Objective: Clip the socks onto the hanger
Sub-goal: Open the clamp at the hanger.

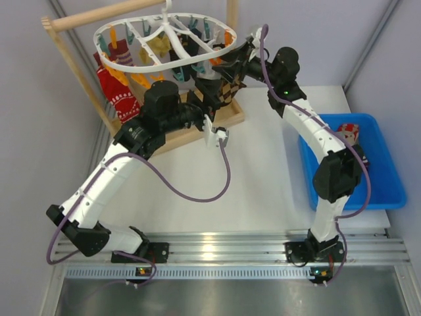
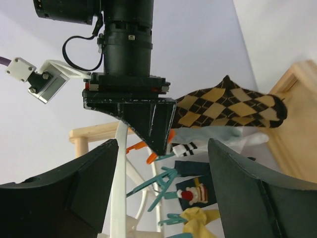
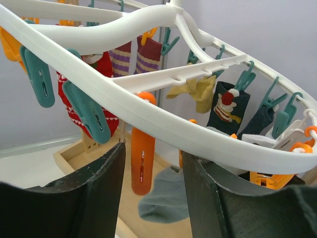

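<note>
The white hanger (image 1: 222, 51) hangs from the wooden rack with several socks clipped on. Among them are a red one (image 1: 118, 92), a yellow one (image 3: 198, 89) and a grey one (image 3: 166, 198). My right gripper (image 3: 151, 188) reaches under the rim (image 3: 148, 111), jaws apart. An orange clip (image 3: 142, 158) hangs between them, touching neither. The argyle sock (image 2: 233, 106) shows just behind the right gripper (image 1: 228, 64); what holds it is hidden. My left gripper (image 2: 163, 198) is wide open, pointing nearly sideways. The rim (image 2: 119, 188) and teal clips (image 2: 163, 181) stand between its fingers.
The wooden rack's rod (image 1: 105, 16) and base (image 1: 197, 128) stand at the back left. A blue bin (image 1: 385, 178) at the right holds a red-and-white sock (image 1: 347, 131). Purple cables loop from both arms over the white table (image 1: 263, 178).
</note>
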`<move>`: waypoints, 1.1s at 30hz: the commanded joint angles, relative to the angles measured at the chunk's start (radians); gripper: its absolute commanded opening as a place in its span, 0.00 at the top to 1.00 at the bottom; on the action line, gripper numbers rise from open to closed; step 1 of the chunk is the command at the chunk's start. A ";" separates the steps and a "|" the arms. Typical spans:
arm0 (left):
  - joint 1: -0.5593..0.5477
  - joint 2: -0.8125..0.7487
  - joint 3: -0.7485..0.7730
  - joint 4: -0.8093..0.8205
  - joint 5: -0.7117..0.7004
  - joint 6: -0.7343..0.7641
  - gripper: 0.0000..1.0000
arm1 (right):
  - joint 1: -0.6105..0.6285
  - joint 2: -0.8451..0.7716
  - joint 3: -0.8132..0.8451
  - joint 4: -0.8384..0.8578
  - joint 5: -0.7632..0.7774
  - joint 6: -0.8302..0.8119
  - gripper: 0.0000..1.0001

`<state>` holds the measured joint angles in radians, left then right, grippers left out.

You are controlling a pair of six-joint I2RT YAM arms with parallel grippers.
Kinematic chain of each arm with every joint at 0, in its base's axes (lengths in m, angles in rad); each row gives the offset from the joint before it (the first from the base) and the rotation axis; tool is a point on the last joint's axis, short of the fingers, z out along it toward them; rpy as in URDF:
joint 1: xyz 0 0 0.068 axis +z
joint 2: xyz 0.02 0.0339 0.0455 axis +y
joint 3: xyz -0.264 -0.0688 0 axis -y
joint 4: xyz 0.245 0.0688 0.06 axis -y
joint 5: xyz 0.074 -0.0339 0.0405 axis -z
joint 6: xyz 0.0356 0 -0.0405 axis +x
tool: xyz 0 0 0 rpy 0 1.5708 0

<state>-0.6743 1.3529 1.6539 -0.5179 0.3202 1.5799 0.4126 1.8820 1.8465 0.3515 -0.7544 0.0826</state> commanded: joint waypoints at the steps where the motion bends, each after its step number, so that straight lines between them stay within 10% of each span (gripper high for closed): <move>1: 0.025 0.008 0.060 0.045 -0.035 0.193 0.22 | 0.023 0.009 0.051 0.056 -0.010 0.017 0.51; 11: 0.113 0.092 0.099 0.117 0.020 0.365 0.26 | 0.023 -0.007 0.019 0.080 -0.037 0.028 0.82; 21: 0.133 0.212 0.250 0.026 0.074 0.508 0.32 | 0.014 -0.018 -0.015 0.038 -0.033 0.002 0.62; 33: 0.180 0.265 0.265 -0.062 0.042 0.758 0.39 | -0.017 -0.058 -0.029 0.044 -0.085 0.094 1.00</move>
<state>-0.5049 1.6138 1.8965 -0.5537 0.3492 1.9812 0.4046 1.8912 1.8126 0.3798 -0.7948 0.1276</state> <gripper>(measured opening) 0.617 0.190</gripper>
